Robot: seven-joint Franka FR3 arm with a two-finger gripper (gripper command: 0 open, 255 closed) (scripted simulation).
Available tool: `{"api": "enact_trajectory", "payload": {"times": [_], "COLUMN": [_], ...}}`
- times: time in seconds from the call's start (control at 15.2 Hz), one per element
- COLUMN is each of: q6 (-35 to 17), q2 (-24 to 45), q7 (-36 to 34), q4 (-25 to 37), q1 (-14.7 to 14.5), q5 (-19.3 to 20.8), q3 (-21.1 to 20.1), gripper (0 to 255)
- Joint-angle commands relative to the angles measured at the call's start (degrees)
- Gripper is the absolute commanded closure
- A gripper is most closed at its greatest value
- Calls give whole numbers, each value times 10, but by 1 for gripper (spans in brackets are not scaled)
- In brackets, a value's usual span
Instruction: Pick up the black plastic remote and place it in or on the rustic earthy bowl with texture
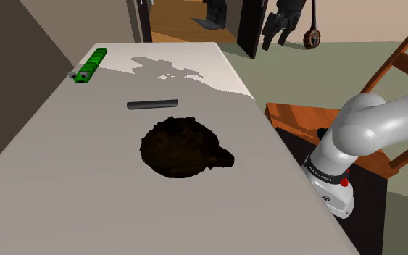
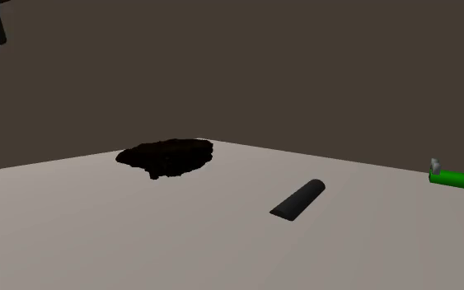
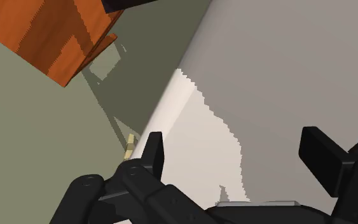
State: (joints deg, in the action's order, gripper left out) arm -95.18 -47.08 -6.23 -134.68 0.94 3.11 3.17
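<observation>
The black remote (image 1: 152, 104) is a slim bar lying flat on the pale table (image 1: 64, 188), just beyond the bowl. In the second exterior view the remote (image 2: 298, 200) lies toward that view's right of the bowl (image 2: 166, 156). The bowl (image 1: 180, 147) is dark brown and rough, and it sits mid-table. My gripper (image 1: 275, 38) hangs high above the table's edge, well away from both. In the wrist view my gripper (image 3: 238, 156) is open with nothing between its fingers (image 3: 152, 153), above the table's edge (image 3: 171, 102).
A green segmented object (image 1: 91, 65) lies at the far corner on the shoulder view's left and shows again as the green object (image 2: 461, 179). A wooden chair (image 1: 398, 69) stands beside the table near my arm. An open doorway (image 1: 184, 18) lies behind.
</observation>
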Motion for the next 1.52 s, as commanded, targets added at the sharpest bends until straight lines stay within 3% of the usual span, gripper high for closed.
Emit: {"api": "enact_trajectory", "payload": {"times": [0.0,0.73,1.45], "q6": [0,-104,-140], "q2": [0,230,448], "q7": [0,108,213], "q4": [0,96,246], "q1": [0,-73,-128], "q5": [0,-27,-57], "q3": [0,1,-26], "gripper": [0,0,0]}}
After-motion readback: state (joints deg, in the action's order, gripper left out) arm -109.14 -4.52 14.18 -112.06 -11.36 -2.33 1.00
